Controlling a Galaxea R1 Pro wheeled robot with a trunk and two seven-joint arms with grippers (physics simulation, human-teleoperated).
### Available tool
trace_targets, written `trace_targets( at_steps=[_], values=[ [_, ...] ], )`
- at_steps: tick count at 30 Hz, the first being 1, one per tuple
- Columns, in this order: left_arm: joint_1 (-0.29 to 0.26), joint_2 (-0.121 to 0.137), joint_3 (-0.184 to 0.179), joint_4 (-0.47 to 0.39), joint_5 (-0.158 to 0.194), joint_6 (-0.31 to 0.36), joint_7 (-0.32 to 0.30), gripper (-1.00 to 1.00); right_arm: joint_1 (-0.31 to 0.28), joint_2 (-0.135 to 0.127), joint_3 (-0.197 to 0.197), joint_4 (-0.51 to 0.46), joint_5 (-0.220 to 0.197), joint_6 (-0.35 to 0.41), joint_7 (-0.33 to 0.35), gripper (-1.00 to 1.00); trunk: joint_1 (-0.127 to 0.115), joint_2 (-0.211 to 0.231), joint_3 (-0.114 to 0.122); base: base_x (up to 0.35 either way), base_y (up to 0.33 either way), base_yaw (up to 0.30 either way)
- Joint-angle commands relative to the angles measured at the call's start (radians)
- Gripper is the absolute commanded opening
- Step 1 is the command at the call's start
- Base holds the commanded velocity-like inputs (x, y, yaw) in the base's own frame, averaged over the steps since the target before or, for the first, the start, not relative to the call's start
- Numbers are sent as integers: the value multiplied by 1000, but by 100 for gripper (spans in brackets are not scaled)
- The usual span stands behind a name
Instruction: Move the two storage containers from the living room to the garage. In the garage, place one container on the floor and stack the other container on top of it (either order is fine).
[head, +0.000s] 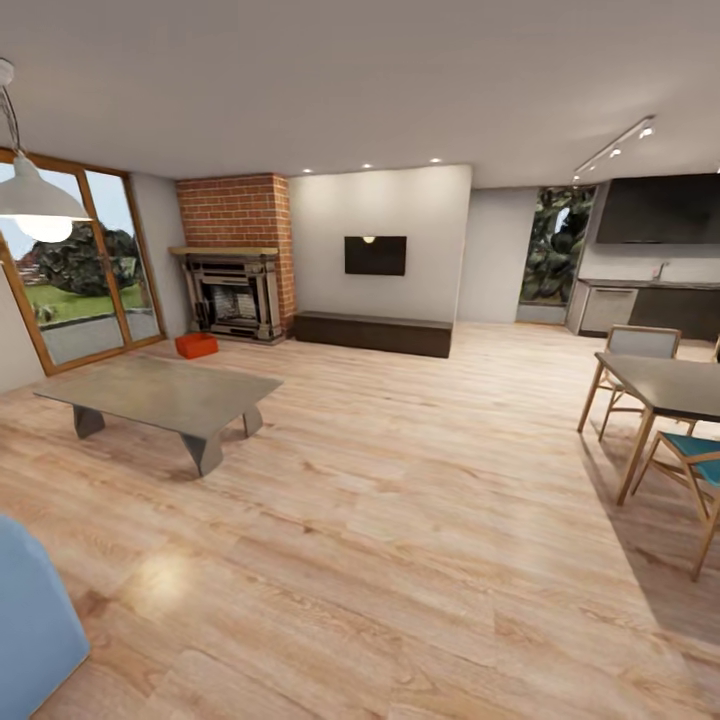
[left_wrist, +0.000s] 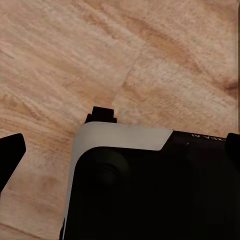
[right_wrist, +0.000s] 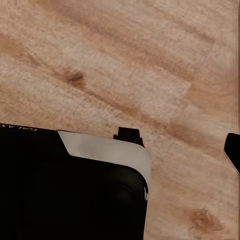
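Ahead, a grey coffee table (head: 165, 398) stands before an orange storage container (head: 196, 345) by the fireplace (head: 232, 294); end effector openness: cannot tell.

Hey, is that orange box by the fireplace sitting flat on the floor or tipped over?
Flat. The orange box rests level on the wood floor before the fireplace; contents too small to tell.
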Motion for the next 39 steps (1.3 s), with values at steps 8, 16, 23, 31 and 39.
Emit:
trace_targets(
  at_steps=[8,16,23,31,39],
  values=[
    [0,0,-2,0,9,2,-4,100,-1,0,8,3,-10,-5,4,100,1,-1,-1,321,0,0],
    [0,0,-2,0,9,2,-4,100,-1,0,8,3,-10,-5,4,100,1,-1,-1,321,0,0],
    [-1,0,-2,0,9,2,-4,100,-1,0,8,3,-10,-5,4,100,1,-1,-1,321,0,0],
    [-1,0,-2,0,9,2,-4,100,-1,0,8,3,-10,-5,4,100,1,-1,-1,321,0,0],
    [-1,0,-2,0,9,2,-4,100,-1,1,8,3,-10,-5,4,100,1,-1,-1,321,0,0]
  ],
)
